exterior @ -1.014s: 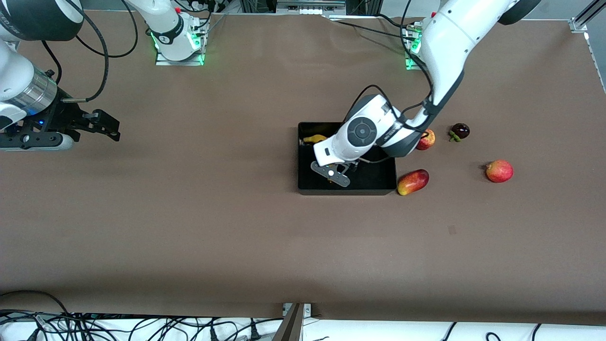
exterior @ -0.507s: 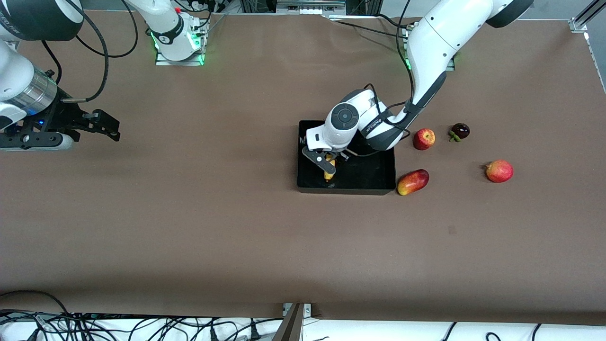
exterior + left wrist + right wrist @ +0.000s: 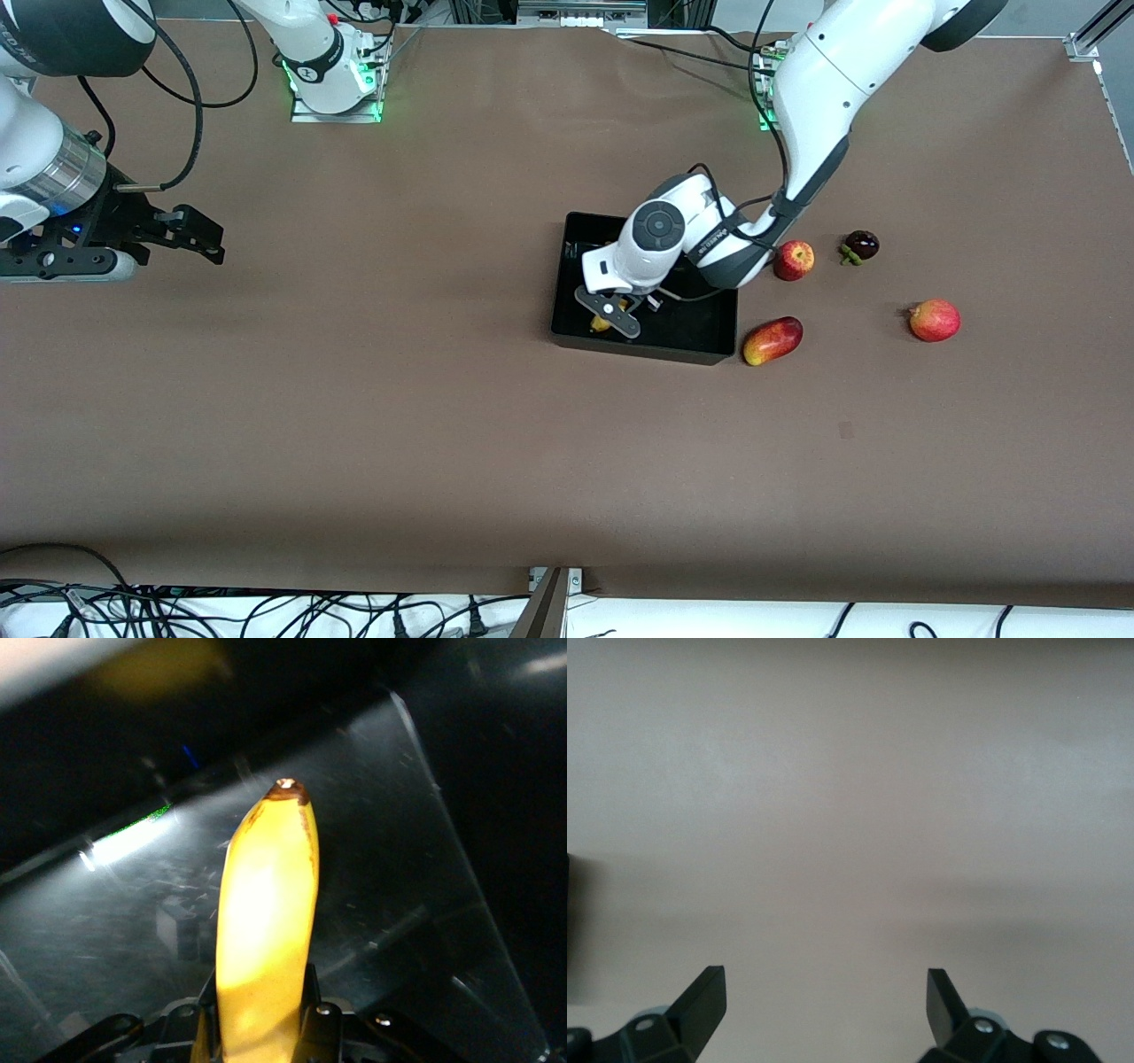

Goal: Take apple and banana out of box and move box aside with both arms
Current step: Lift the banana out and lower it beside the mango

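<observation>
Banana (image 3: 264, 930) is lying clamped in the left gripper (image 3: 611, 317) inside the box (image 3: 709, 341), probably pointing straight ahead; the right gripper (image 3: 824, 1005) is waiting open, well apart.

Banana (image 3: 264, 930) clamped in the left tool (image 3: 257, 1028), over the box (image 3: 425, 904) floor

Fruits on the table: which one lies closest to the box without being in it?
The oblong red-yellow fruit, lying right by the box's corner toward the left arm's end. The apple, the dark fruit and the round red fruit lie farther off.
</observation>
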`<state>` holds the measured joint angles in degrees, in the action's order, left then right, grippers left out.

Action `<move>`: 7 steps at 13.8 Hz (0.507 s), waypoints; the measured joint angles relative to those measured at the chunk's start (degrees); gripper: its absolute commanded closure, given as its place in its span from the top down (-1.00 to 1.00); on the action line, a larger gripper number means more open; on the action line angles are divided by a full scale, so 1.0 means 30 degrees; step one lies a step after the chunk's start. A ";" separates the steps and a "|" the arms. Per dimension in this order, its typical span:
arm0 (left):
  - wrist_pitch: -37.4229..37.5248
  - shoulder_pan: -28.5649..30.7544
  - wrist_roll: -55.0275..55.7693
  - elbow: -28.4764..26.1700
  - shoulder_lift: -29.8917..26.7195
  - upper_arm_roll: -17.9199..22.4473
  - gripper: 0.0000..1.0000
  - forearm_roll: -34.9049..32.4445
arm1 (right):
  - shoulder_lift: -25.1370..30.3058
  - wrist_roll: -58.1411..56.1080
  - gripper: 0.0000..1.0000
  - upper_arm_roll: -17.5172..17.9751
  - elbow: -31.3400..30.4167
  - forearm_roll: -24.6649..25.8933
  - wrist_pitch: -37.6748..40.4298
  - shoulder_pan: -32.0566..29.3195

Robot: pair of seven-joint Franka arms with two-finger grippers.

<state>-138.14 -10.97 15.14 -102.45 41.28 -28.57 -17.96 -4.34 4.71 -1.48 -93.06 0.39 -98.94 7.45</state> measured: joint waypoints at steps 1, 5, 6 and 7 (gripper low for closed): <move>0.0274 0.0287 0.0012 0.0213 -0.0204 -0.0036 -1.00 0.0513 | -0.0012 0.0000 1.00 -0.0001 0.0000 0.0000 -0.0011 0.0000; 0.6055 0.0535 0.0026 0.2817 -0.1558 -0.0217 -1.00 0.3515 | -0.0057 0.0000 1.00 0.0000 0.0006 0.0001 -0.0068 0.0004; 0.7729 0.0545 0.0041 0.3726 -0.1789 -0.0232 -1.00 0.3943 | -0.0061 0.0000 1.00 0.0001 0.0008 0.0000 -0.0072 0.0013; 0.9297 0.0610 0.0061 0.4657 -0.1950 -0.0227 -1.00 0.4179 | -0.0068 0.0000 1.00 0.0005 0.0009 0.0000 -0.0076 0.0022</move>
<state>-110.25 -9.14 15.32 -88.48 35.44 -29.25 -5.43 -4.55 4.71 -1.47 -93.04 0.39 -99.17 7.52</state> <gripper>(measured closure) 0.652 0.000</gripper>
